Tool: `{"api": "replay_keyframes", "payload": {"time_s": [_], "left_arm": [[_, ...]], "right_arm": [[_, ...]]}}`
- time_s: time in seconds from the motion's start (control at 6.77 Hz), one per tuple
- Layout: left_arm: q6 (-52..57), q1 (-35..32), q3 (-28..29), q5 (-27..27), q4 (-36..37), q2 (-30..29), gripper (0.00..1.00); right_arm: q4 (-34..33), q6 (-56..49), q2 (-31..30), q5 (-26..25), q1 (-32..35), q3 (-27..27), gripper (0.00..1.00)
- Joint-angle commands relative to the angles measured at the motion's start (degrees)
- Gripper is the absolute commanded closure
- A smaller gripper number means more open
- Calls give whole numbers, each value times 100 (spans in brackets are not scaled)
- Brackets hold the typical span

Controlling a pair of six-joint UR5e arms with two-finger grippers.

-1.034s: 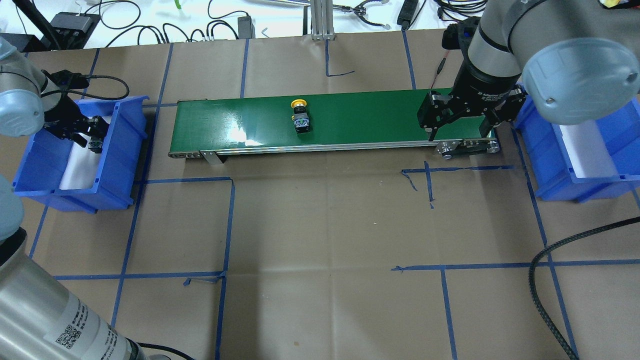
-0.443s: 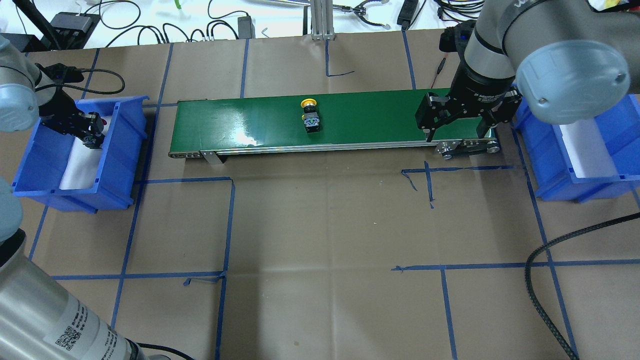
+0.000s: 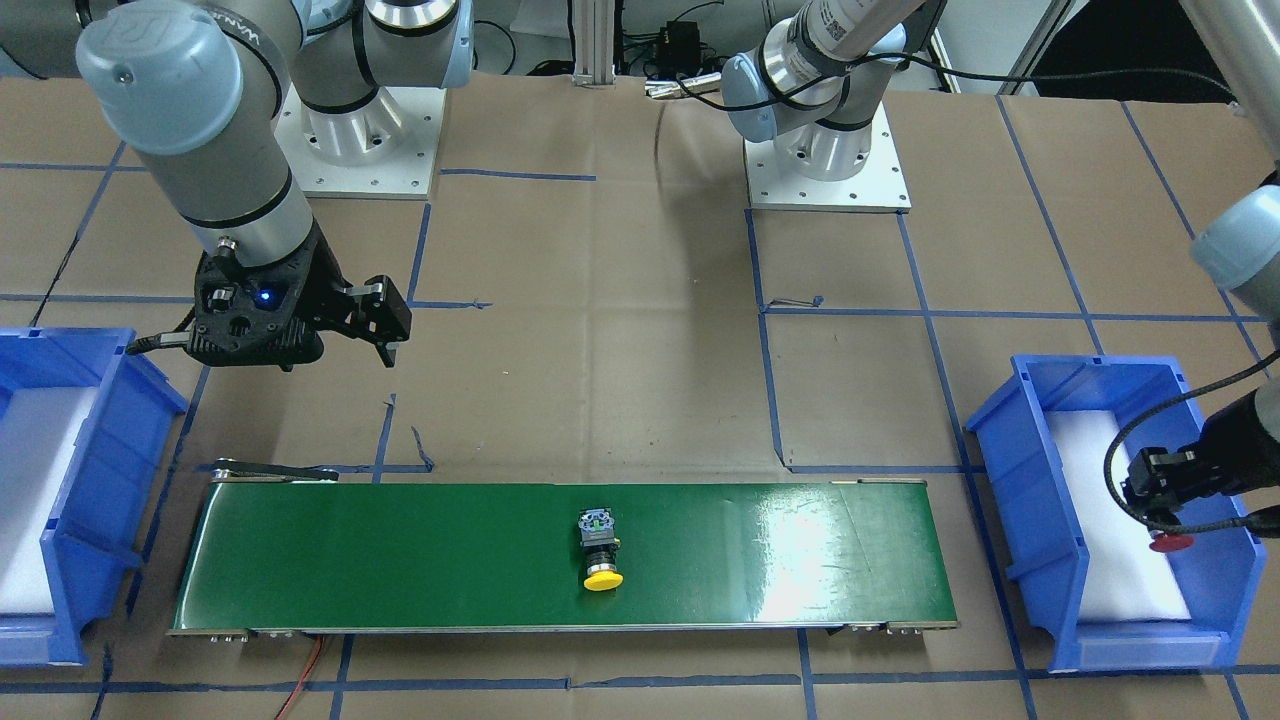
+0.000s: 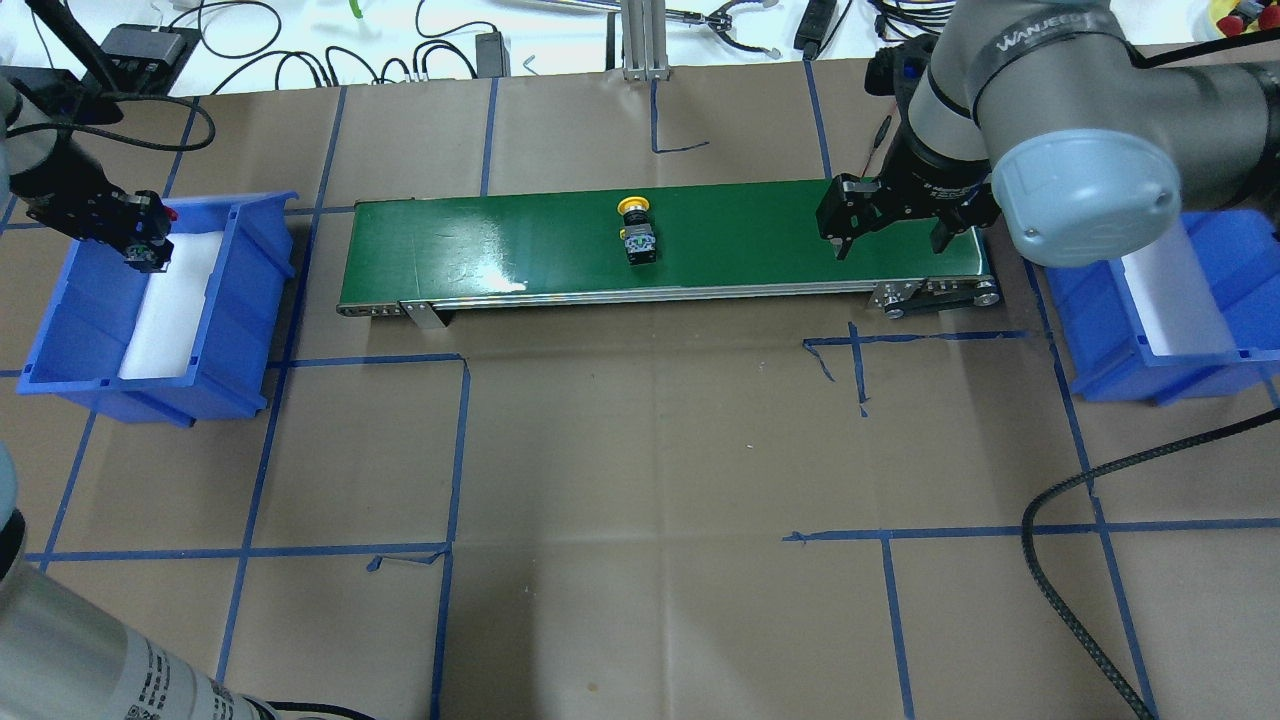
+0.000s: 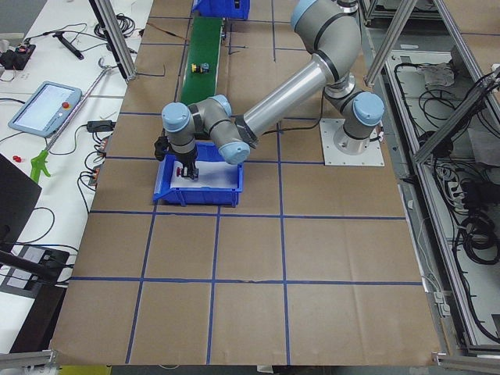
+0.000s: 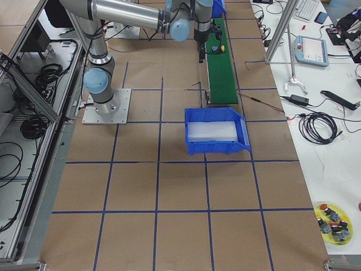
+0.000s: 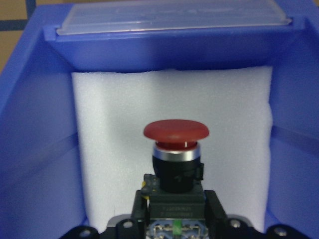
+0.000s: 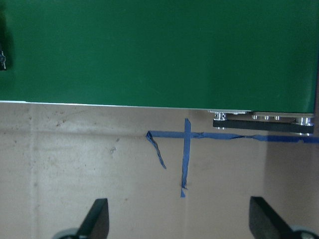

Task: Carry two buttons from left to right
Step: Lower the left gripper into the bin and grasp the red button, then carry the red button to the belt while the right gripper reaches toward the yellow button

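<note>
Left gripper (image 4: 148, 248) clamps the red button (image 7: 176, 132) by its black body above the bin (image 4: 240, 300) at the table's left end (seemingly lifted clear), wrist upright. Right gripper (image 4: 888, 240) hangs wide open, empty, pointing down beside the belt's (image 4: 750, 240) right end; the yellow button (image 4: 636, 230) lies mid-belt.

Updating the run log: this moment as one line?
left pincer: shut on red button, above left bin | yellow button: lying on belt, midway | right pincer: open, empty, near belt end
</note>
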Motion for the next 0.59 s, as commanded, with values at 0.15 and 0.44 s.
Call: {"api": "replay_keyframes", "payload": {"time_s": [0.15, 0.44], "left_arm": [[-179, -122, 609, 4, -1075, 366, 100], [-764, -822, 708, 30, -1278, 383, 100]], "right_arm": [[-498, 21, 392, 7, 3, 138, 0], [-1057, 143, 543, 25, 11, 164, 0]]}}
